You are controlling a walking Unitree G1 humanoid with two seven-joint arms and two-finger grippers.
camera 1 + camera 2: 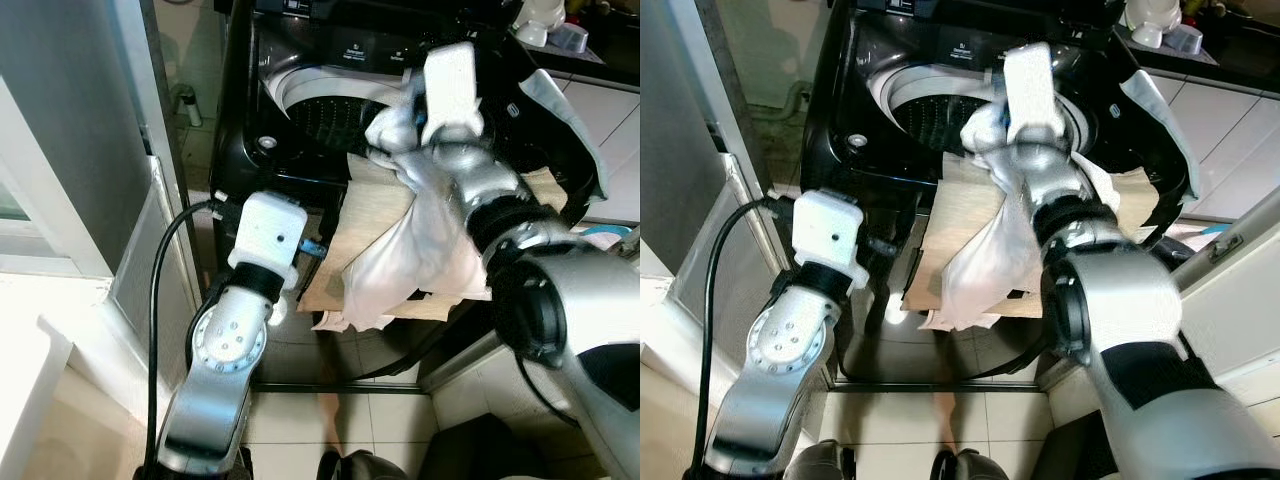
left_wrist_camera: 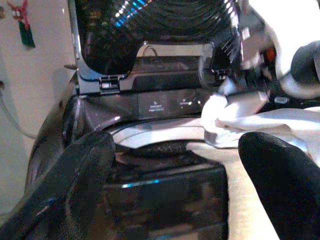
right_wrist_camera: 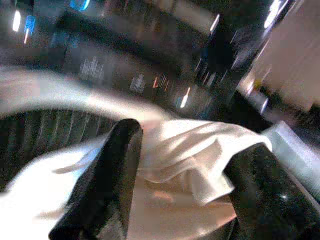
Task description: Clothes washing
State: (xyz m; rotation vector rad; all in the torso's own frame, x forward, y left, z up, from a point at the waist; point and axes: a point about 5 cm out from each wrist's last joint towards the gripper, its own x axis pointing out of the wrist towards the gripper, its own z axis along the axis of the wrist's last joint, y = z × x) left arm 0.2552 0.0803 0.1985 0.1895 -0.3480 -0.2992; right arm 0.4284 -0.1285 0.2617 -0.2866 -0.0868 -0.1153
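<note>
The right gripper's two black fingers stand parted, with a crumpled white cloth garment bunched between them; the wrist view is blurred, so whether they pinch it firmly cannot be told. The garment hangs beneath the right wrist and trails down behind the fingers, across the front edge of a black top-loading washing machine. Just ahead of these fingers lies the machine's round drum opening with a white rim, and beyond that the dark control panel. A tan, wood-patterned flat cloth hangs over the machine's front lip beneath the white garment, between it and the machine body. Beyond the control panel, the machine's raised lid leans back.

The left gripper's fingers are spread wide apart and hold nothing, touching nothing. They point at the machine's front, with the drum rim and control panel ahead and the white garment off toward the right finger. A black cable loops beside the left arm, near a grey-white wall panel. Pale floor tiles lie below.
</note>
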